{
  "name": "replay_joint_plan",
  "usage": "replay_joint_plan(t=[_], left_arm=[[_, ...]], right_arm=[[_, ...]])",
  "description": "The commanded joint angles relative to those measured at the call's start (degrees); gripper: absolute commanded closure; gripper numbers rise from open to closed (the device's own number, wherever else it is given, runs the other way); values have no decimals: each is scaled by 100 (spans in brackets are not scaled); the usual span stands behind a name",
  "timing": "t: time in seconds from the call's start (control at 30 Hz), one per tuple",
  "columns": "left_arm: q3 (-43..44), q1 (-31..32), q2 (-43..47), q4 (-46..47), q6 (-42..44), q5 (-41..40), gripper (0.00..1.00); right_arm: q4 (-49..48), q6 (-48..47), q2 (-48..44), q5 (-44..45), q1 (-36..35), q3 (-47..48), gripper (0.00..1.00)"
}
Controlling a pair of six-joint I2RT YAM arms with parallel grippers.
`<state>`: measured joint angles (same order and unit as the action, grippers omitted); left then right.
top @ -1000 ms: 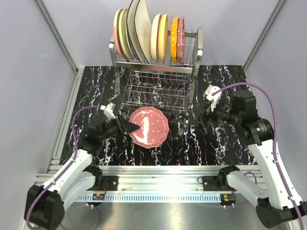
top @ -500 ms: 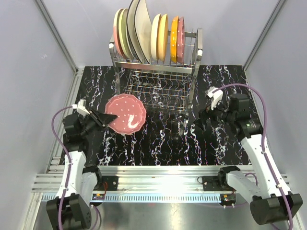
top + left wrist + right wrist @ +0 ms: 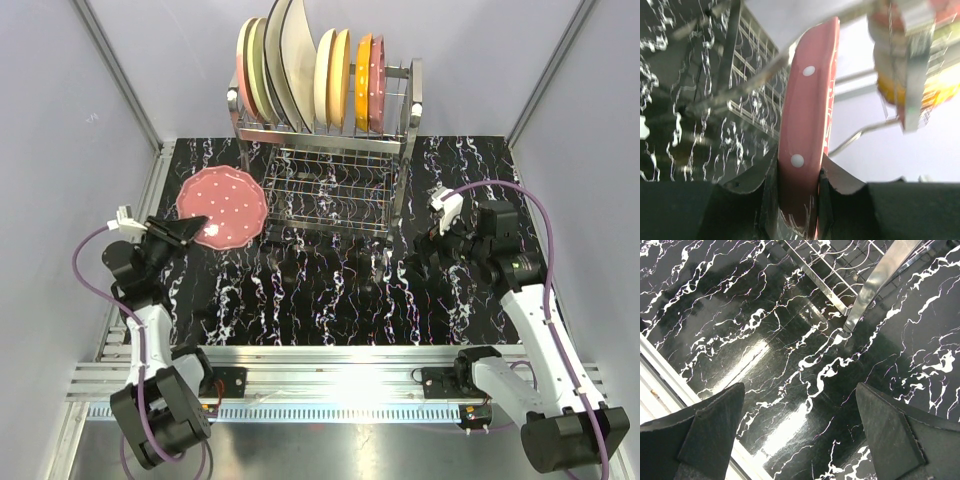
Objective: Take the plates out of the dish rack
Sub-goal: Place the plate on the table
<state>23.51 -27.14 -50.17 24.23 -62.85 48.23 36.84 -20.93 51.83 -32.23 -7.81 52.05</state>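
I see a black, white-veined bench (image 3: 330, 300) between grey walls (image 3: 60, 150); left gripper (image 3: 192, 232) clamps a pink plate (image 3: 225, 200), right gripper (image 3: 800, 387) spread wide.

The left gripper (image 3: 188, 232), clamped on the rim of the speckled pink plate (image 3: 222, 205), has swung from the centre of the table (image 3: 330, 300) toward 10 o'clock. The plate, a second ago at 6 o'clock of the dish rack (image 3: 330, 185), now hangs just beside the rack's lower tier at its 9 o'clock. The left arm (image 3: 145, 320) has folded back toward the table's 9 o'clock edge, and the elbow of the right arm (image 3: 535, 320) has edged slightly toward 9 o'clock.
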Motion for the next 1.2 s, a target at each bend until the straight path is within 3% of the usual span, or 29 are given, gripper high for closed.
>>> replay_joint_plan(t=[0.0, 0.23, 0.57, 0.8, 1.17], left_arm=[[84, -186, -89, 1909, -982, -304, 100], [-4, -222, -370, 2183, -1195, -1104, 100], [347, -231, -686, 1287, -597, -2361, 100], [786, -126, -1958, 1549, -509, -2441, 100], [2043, 656, -4138, 2112, -526, -2625, 100]], right_arm=[[-186, -192, -95, -117, 43, -2, 0], [-151, -254, -121, -100, 52, -37, 0], [-151, -307, -112, -12, 61, -64, 0], [-151, -307, -77, -3, 61, -64, 0], [-125, -377, -42, 15, 140, -55, 0]])
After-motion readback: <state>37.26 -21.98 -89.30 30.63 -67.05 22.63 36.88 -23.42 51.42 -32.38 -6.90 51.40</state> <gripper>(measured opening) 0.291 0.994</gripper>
